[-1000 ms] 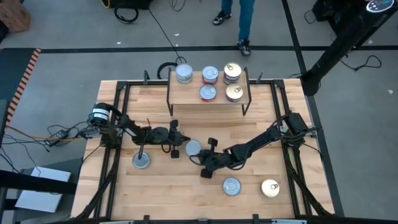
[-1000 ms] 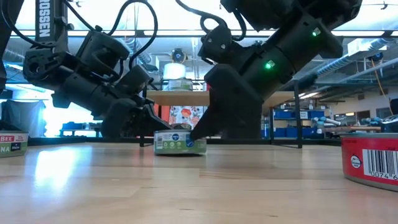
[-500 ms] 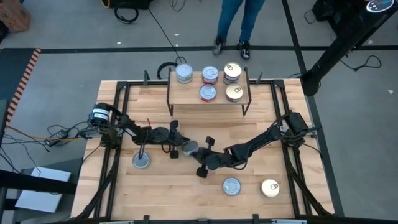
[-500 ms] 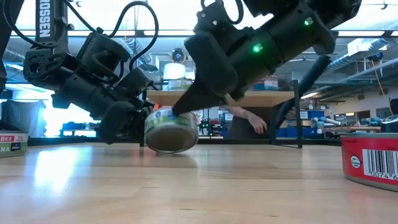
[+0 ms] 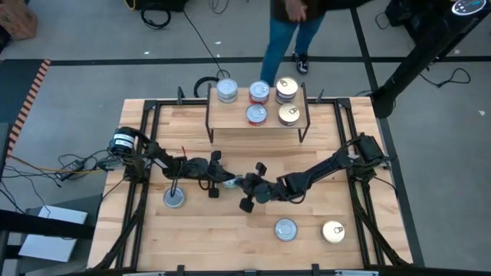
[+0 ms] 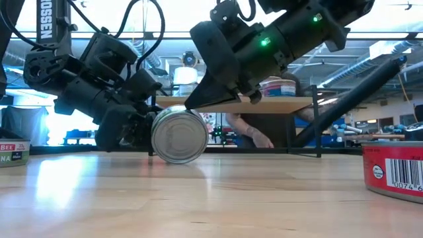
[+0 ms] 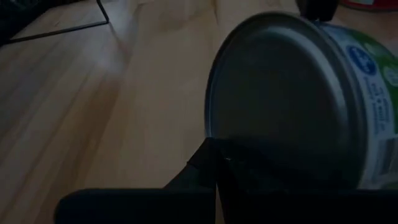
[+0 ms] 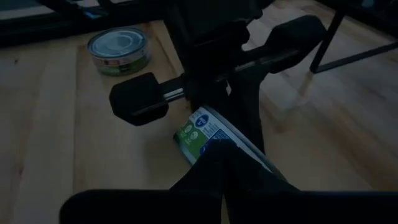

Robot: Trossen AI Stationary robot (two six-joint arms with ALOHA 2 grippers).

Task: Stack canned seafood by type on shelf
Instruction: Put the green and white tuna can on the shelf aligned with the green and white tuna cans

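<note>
The worked tin [image 5: 233,182] has a green-and-blue label and stands on its edge mid-table, a plain silver face [image 6: 180,135] turned toward the near edge. My left gripper [image 5: 215,175] is shut just left of it, and the tin [image 7: 280,106] fills the right half of its wrist view. My right gripper [image 5: 254,186] is shut on the tin's right, one finger on the tin. The wooden shelf [image 5: 230,115] stands at the far edge on black wire legs. It carries a silver-blue tin [image 5: 227,90], two red-sided tins [image 5: 259,93] and two gold tins [image 5: 287,89]. My right gripper touches the tin with one finger [image 6: 206,92], which slants down from above onto the upper rim [image 6: 196,110]. The other finger is shut against the first. The tin is tipped upright with its lower rim [image 6: 178,161] on the table. My left gripper: whether it touches the tin, I cannot tell.
Three more tins lie flat on the table: one near-left [image 5: 175,198], a silver-blue one [image 5: 285,228] and a gold one [image 5: 333,231] near-right. A person [image 5: 288,31] stands beyond the far edge. Bare wood lies along the near edge [image 5: 222,238].
The tin lay flat on the table a second ago. My right gripper rose and moved a little toward the left arm, its finger staying on the tin. The tin tipped up on its rim and now stands on edge.
</note>
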